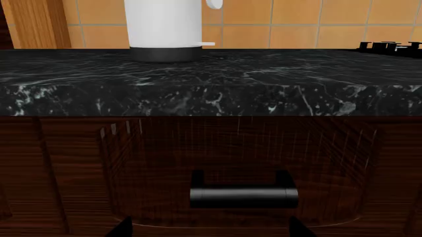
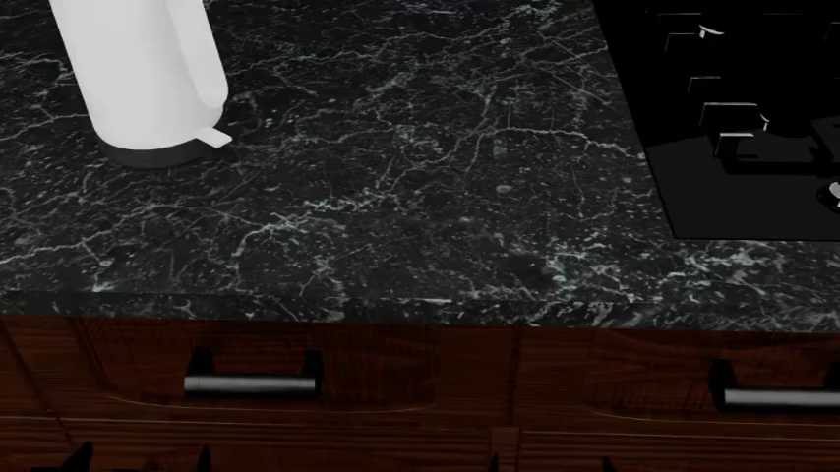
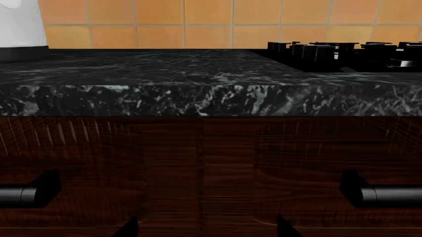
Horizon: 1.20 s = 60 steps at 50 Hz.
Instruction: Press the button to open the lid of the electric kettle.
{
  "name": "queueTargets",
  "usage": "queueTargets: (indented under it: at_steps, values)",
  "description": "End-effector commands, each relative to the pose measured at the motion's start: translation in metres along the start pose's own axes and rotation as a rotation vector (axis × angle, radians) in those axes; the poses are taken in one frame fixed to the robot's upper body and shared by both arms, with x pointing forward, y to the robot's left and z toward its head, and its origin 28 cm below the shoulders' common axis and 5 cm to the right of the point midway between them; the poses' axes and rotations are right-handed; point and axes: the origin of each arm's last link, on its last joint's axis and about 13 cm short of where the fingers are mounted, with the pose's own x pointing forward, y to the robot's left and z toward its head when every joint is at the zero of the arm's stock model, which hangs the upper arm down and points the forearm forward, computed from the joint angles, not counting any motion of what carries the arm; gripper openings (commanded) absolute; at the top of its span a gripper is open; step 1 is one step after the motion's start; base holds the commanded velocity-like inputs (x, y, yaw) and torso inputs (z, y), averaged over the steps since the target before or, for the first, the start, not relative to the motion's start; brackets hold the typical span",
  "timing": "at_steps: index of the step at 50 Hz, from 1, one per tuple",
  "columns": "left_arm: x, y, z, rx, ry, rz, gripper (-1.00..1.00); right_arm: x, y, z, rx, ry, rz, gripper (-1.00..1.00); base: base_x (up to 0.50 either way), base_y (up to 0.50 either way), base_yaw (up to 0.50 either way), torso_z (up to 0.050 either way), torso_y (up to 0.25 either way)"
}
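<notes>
The electric kettle point(image 2: 138, 69) is a tall white cylinder on a dark grey base, standing at the far left of the black marble counter point(image 2: 434, 197). A small white tab point(image 2: 212, 138) sticks out near its base. Its top is cut off in every view, so the lid is out of view. The left wrist view shows the kettle's lower body point(image 1: 163, 22) and the tab point(image 1: 207, 44). The right wrist view shows its edge point(image 3: 20, 24). My left gripper point(image 1: 211, 229) and right gripper point(image 3: 205, 229) are open and empty. Both hang below the counter edge, facing the drawer fronts, far from the kettle.
A black hob point(image 2: 749, 118) with raised burner grates fills the counter's right side. Dark wooden drawers with bar handles point(image 2: 250, 385) point(image 2: 781, 398) lie under the counter's front edge. An orange tiled wall point(image 1: 297, 24) stands behind the counter.
</notes>
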Motion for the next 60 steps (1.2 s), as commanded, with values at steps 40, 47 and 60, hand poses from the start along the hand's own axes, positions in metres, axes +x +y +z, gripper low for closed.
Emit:
queueTargets:
  at_steps: [40,47,60]
  values:
    - [0.023,0.049,0.18,-0.022,-0.572,0.126,1.0,-0.019,-0.025,0.205,-0.047,-0.482,-0.118,1.0,0.0,0.0,0.0,0.039,0.0]
    - [0.032,0.071,0.201,-0.046,-0.619,0.228,1.0,-0.017,-0.032,0.233,-0.07,-0.53,-0.133,1.0,0.0,0.0,0.0,0.05,0.0]
    - [0.029,0.085,0.203,-0.053,-0.639,0.364,1.0,-0.015,-0.028,0.237,-0.118,-0.518,-0.138,1.0,0.03,0.41,0.0,0.023,0.0]
